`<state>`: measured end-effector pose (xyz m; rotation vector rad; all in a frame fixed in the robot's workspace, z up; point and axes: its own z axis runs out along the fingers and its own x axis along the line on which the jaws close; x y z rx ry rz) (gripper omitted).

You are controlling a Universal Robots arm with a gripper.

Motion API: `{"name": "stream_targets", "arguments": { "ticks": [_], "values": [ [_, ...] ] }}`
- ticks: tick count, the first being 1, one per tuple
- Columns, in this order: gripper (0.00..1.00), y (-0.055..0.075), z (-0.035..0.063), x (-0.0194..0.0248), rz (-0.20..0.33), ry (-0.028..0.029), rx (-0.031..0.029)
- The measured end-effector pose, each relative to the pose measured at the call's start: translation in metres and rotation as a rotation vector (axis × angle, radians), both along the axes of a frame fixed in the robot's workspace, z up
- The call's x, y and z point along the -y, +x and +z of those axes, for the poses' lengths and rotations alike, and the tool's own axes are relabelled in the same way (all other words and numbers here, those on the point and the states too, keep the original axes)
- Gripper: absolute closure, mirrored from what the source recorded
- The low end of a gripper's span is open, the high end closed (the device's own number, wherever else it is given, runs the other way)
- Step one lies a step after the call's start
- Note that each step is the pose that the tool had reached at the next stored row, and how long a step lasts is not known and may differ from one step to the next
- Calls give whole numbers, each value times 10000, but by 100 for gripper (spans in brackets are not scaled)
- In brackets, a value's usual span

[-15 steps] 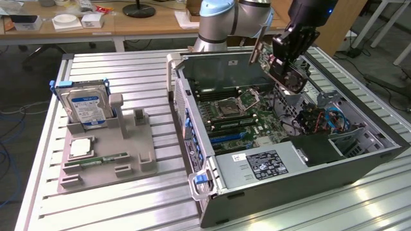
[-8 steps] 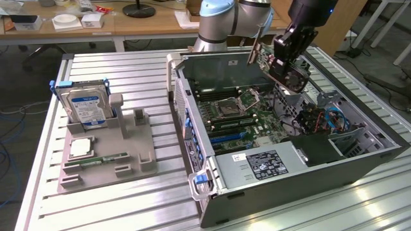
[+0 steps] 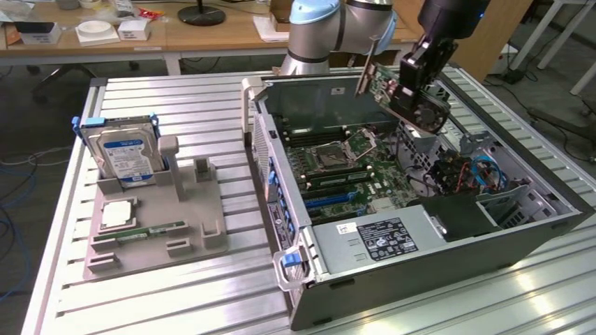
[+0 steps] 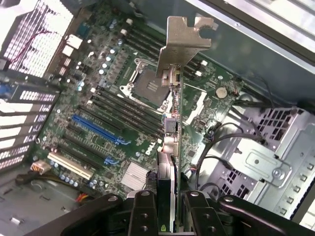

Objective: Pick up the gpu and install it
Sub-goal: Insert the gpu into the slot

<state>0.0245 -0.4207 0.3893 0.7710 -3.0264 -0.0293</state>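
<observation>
Wrist view: pincer [image 4: 167, 201] is closed on the gpu [image 4: 183, 44], with one finger [image 4: 142, 209] on each face and the card seen edge-on between them. The card's silver bracket is the end farthest from the pincer.

Exterior view: pincer [image 3: 416, 70] is high over the open computer case [image 3: 521, 230]. The gpu [image 3: 391, 87] hangs from it tilted, above the boards, not seated in any slot.

Directly beneath pincer and card is the motherboard [image 4: 123, 113], with a bare CPU socket [image 4: 147, 88]. A long blue slot [image 4: 96, 129] lies off to one side of the card's line. A grey metal drive cage [image 4: 266, 162] lies on the other side of the pincer. The power supply [image 3: 382, 237], with a white label, sits at the case end away from the pincer.

Well apart from the pincer, toward the exterior view's left, a grey holder [image 3: 191, 209] sits on the slatted tabletop [image 3: 186, 98]. It carries an upright hard drive [image 3: 128, 155] and a flat green memory stick [image 3: 149, 230].
</observation>
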Motion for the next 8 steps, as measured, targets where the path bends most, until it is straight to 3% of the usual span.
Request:
{"name": "stream_targets", "arguments": {
  "ticks": [8],
  "values": [
    [73,0,0,0,832,0,0]
  ]
}}
